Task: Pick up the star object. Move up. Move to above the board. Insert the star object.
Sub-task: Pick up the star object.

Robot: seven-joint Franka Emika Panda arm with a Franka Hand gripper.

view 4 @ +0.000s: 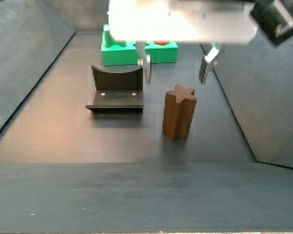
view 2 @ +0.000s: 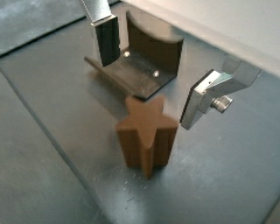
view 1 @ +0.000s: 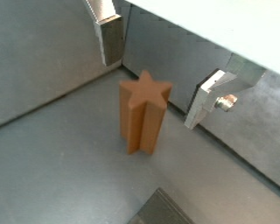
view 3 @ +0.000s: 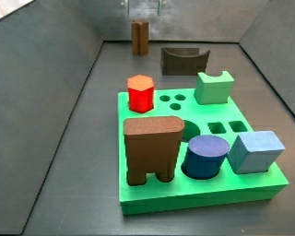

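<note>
- Here we see the star object (view 1: 143,112) standing upright on the grey worktop (view 1: 60,166), free of any grip.
- In both wrist views the gripper (view 2: 154,68) has its jaws spread wide and holds nothing; the two silver fingers (view 1: 208,96) sit on either side of the column's top, above it and clear of it.
- In a side view the gripper (view 4: 176,66) hangs above and a little behind the star object (view 4: 178,112), not touching it.
- The fixture (view 2: 140,63) stands just behind the column, near but apart.
- In a side view the board (view 3: 194,175) lies well apart from the star object (view 3: 139,37), carrying a red hexagonal peg (view 3: 140,93) and a brown arch block (view 3: 154,148).
</note>
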